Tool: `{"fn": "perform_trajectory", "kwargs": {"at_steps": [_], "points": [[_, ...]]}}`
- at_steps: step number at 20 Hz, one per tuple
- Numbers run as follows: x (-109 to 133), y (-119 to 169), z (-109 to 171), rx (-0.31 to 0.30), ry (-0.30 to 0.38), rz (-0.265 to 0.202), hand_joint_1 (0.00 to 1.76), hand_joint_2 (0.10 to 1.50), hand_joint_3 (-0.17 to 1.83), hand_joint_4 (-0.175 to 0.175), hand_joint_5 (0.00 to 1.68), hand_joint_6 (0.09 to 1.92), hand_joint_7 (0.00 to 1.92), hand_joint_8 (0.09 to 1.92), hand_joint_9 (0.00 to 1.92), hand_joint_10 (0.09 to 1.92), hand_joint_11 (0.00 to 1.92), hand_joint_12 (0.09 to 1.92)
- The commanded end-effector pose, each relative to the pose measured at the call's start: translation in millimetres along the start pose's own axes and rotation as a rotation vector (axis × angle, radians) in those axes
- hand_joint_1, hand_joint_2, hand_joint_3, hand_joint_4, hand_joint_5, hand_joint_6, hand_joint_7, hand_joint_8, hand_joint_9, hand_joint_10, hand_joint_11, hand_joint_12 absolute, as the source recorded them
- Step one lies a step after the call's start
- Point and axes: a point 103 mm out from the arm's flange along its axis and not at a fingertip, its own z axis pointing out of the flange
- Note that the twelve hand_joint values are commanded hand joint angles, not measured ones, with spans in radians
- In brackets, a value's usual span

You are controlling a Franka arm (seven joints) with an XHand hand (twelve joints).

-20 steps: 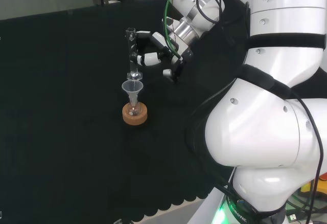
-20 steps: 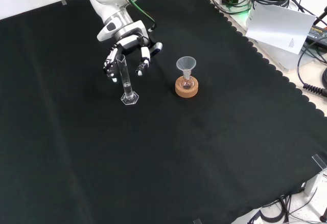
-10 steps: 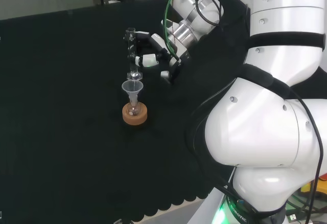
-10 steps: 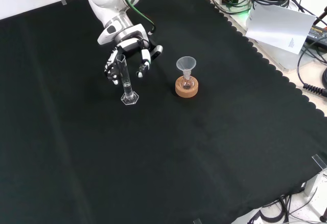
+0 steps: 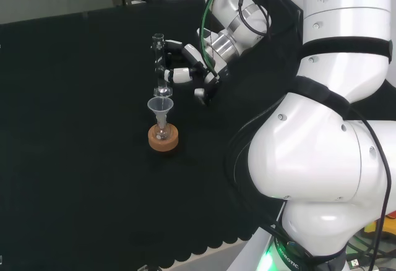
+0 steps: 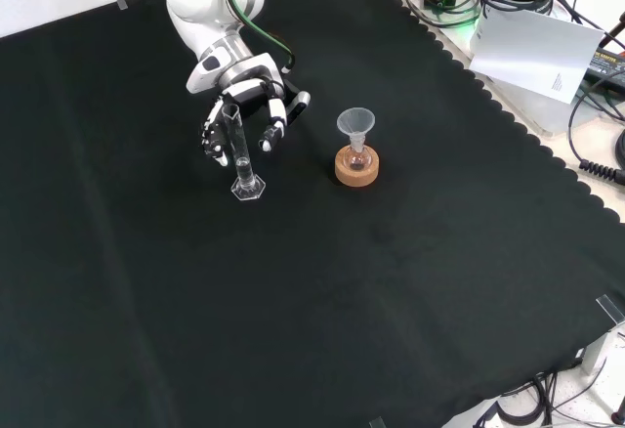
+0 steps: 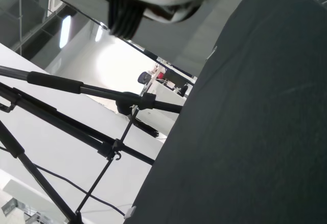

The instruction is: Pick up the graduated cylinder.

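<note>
Graduated cylinder (image 6: 239, 154) stands upright on its hexagonal foot on the black-clothed bench (image 6: 391, 281), upper left of centre in the front view. In the head view the cylinder (image 5: 159, 64) rises in the upper middle of the frame, directly above the funnel.

Hand (image 6: 244, 106) sits at the cylinder's upper part, coming in from the top of the front view. Fingers (image 6: 271, 125) are spread and bent downward on either side of the tube, one set to its left, one to its right. In the head view the hand (image 5: 185, 67) is just right of the cylinder, with fingertips reaching to the tube. Fingers are partly curled about the cylinder but not seen closed on it; whether they touch the glass cannot be told. The foot rests on the cloth, so the cylinder is not lifted.

Clear funnel (image 6: 356, 123) sits in a small flask on a cork ring stand (image 6: 356, 167), to the right of the cylinder in the front view and near it, not touching. In the head view the cork ring stand (image 5: 163, 138) lies below the cylinder in the frame.

Wrist view: black cloth across the right, black tripod legs (image 7: 76, 111) at left.
</note>
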Motion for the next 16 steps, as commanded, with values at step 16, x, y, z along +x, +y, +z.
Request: {"fn": "perform_trajectory", "kwargs": {"at_steps": [16], "points": [[-7, 5, 14, -0.025, 0.023, 0.023, 1.05, 0.69, 0.67, -0.024, 0.61, 0.59, 0.64, 0.60, 1.00, 0.35, 0.79, 1.10]]}}
